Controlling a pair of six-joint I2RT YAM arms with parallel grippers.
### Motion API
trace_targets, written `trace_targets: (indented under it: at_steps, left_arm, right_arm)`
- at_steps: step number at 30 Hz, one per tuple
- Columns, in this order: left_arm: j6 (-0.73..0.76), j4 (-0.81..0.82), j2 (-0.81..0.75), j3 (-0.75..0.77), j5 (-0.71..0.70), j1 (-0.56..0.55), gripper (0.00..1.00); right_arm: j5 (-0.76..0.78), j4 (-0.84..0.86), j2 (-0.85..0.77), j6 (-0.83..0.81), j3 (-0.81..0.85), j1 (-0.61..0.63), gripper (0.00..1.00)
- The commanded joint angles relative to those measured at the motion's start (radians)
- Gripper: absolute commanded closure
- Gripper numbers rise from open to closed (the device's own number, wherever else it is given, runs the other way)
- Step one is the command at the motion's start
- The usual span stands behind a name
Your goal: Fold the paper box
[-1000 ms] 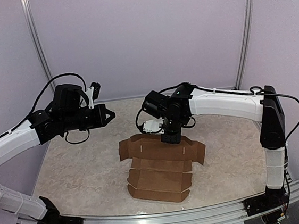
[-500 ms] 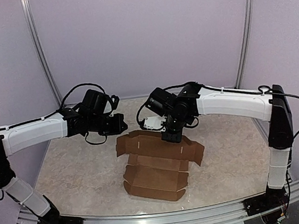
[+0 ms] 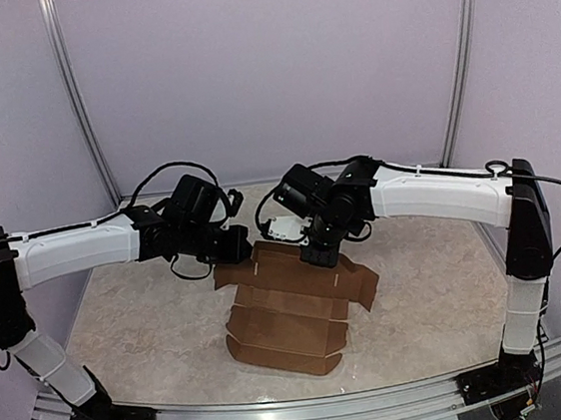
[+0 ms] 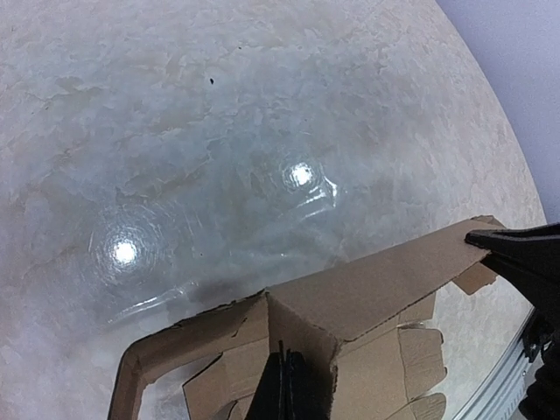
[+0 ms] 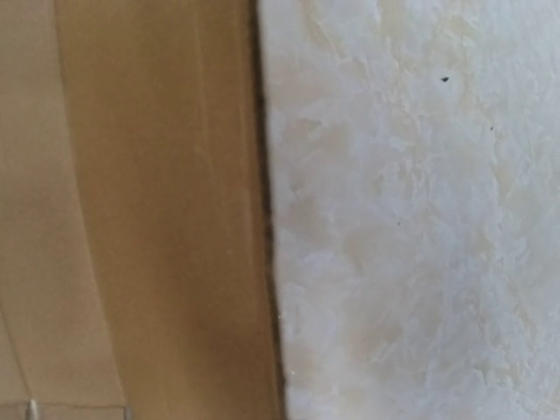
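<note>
Paper box [image 3: 289, 311] sits mid desk [image 3: 136, 315], half-folded, with the far panel raised. Right claw [image 3: 320, 258] is closed, tip at the box's far panel. Left claw [image 3: 242, 244] is closed, right at the far-left flap; can't tell if it pinches cardboard. Right wrist view shows cardboard on the left and desk on the right.
</note>
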Motion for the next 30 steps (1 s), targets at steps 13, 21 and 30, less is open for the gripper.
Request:
trace_targets:
  at_steps: [13,21,30]
  left_arm:
    - [-0.048,0.11,0.048,0.028,0.083,-0.02,1.0]
    - [-0.104,0.192,0.056,0.021,0.106,-0.02,1.0]
    - [-0.073,0.067,-0.003,0.022,0.045,-0.02,1.0]
  right_arm:
    - [-0.094,0.085,-0.111,0.049,-0.098,0.008,1.0]
    - [-0.126,0.109,-0.139,0.057,-0.126,0.009,1.0]
    - [-0.102,0.138,-0.146,0.074,-0.161,-0.017,1.0]
